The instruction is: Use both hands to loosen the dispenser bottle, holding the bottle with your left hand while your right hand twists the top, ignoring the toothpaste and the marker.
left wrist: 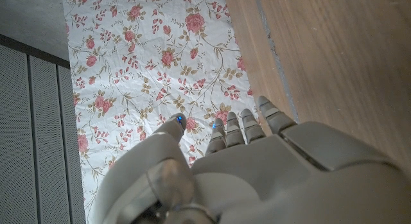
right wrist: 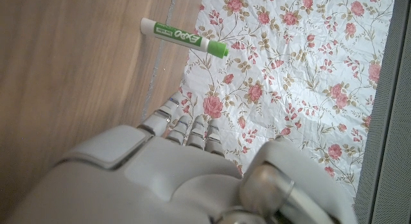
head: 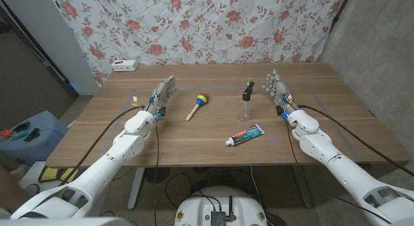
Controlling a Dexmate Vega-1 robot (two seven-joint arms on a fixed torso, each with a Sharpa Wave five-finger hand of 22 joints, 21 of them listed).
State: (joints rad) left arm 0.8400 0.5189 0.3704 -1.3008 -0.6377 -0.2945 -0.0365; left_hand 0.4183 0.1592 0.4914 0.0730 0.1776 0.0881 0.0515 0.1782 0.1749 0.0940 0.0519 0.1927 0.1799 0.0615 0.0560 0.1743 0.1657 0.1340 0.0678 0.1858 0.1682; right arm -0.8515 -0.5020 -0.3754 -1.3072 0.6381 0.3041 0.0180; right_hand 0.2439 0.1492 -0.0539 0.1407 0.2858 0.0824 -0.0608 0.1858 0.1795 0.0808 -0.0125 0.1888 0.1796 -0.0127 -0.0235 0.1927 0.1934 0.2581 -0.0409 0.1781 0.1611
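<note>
A small clear dispenser bottle [head: 244,107] with a black pump top [head: 246,92] stands upright on the wooden table [head: 194,138], right of the middle. My left hand [head: 164,94] [left wrist: 257,169] is well to the left of the bottle, fingers stretched out and holding nothing. My right hand [head: 277,89] [right wrist: 186,176] is a short way to the bottle's right, apart from it, fingers likewise extended and empty. The toothpaste tube [head: 246,133] lies in front of the bottle. A green and white marker [right wrist: 185,38] stands upright just behind the bottle, left of my right hand.
A colourful maraca [head: 197,105] lies between my left hand and the bottle. A white box [head: 125,65] sits at the table's back left corner. A floral cloth [head: 194,25] hangs behind the table. A blue bin [head: 29,135] stands on the floor at left.
</note>
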